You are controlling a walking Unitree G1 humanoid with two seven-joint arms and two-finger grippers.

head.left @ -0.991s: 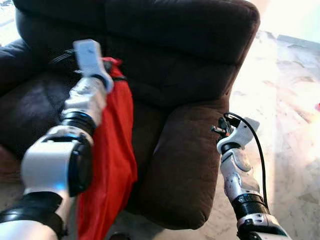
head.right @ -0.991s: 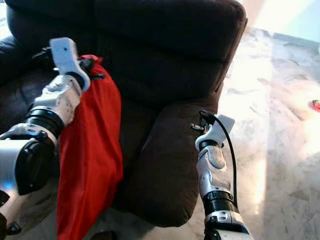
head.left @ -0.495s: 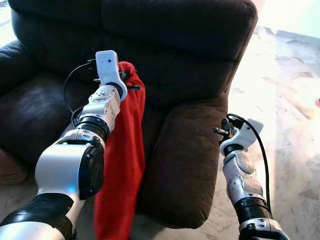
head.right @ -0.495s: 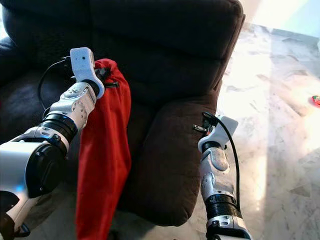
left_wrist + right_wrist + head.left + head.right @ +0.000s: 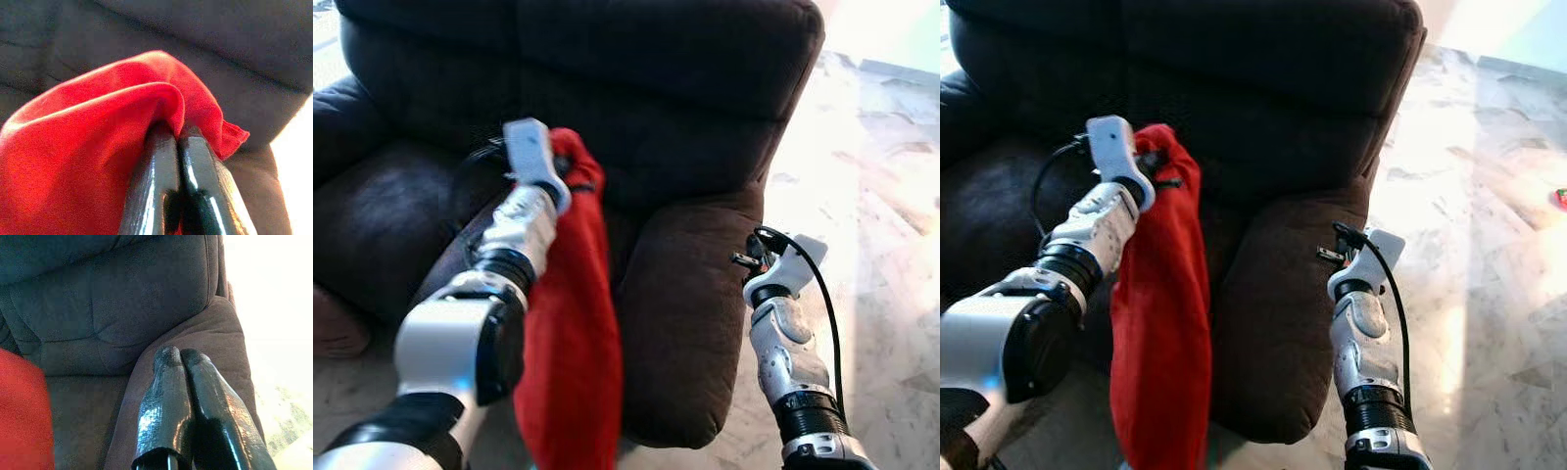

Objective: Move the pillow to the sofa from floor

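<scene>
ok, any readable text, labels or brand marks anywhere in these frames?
None. The red pillow held in the left gripper is plain cloth, the brown sofa carries no tag or logo, and the right gripper and marble floor bear no markings.

Matt red cloth pillow [image 5: 1160, 323], seemingly suede-like brown sofa [image 5: 685, 294], glossy marble floor [image 5: 881, 225]

Hard daylight pours in from the robot's right, bleaching the marble floor [image 5: 881, 196] to glare. The dark brown sofa [image 5: 1263, 108] sits dim, its folds lost in shadow. Motion blur smears the left arm [image 5: 499, 264] and the red pillow [image 5: 570, 323]. Both wrist views are soft, with blown-out whites at one edge.
</scene>
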